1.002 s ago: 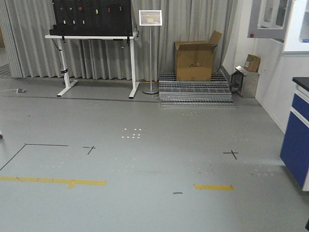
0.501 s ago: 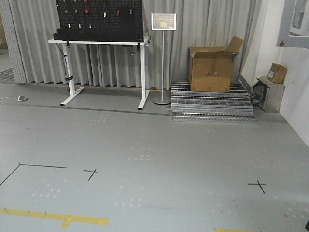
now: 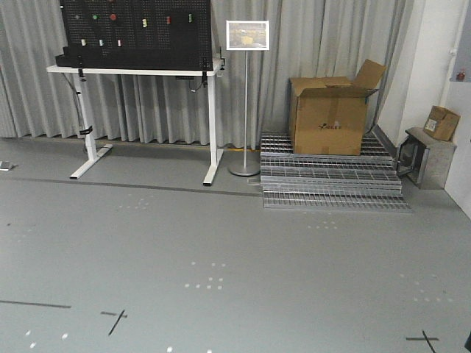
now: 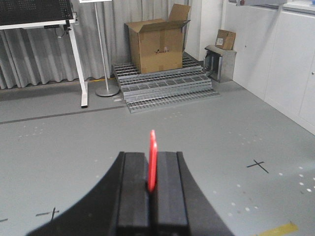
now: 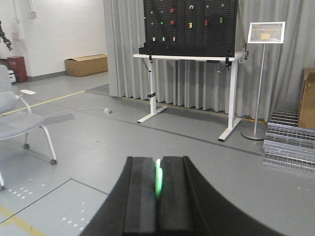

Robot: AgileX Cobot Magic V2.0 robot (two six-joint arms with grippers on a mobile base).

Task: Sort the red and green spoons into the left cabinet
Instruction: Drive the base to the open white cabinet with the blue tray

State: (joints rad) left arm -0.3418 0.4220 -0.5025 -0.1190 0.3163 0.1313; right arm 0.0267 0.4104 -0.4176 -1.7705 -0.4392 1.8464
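**Left tool** (image 4: 152, 169): pads pressed together on the red spoon (image 4: 153, 147), which juts forward and upward out of the gap.

**Right tool** (image 5: 158, 164): pads pinching the green spoon (image 5: 159, 179), seen only as a thin strip between them.

**Left cabinet:** not in any view. Bare floor (image 3: 235, 257) lies ahead of both tools.

**Risks, as judged:**
- Each hold is a narrow, edge-on pinch, so a jolt from the base could let a spoon pivot or slip to the floor.
- The stacked gratings (image 4: 165, 86) far ahead of the left tool could be struck while turning.
- The chair (image 5: 19, 123) to the left of the right tool is a like hazard.
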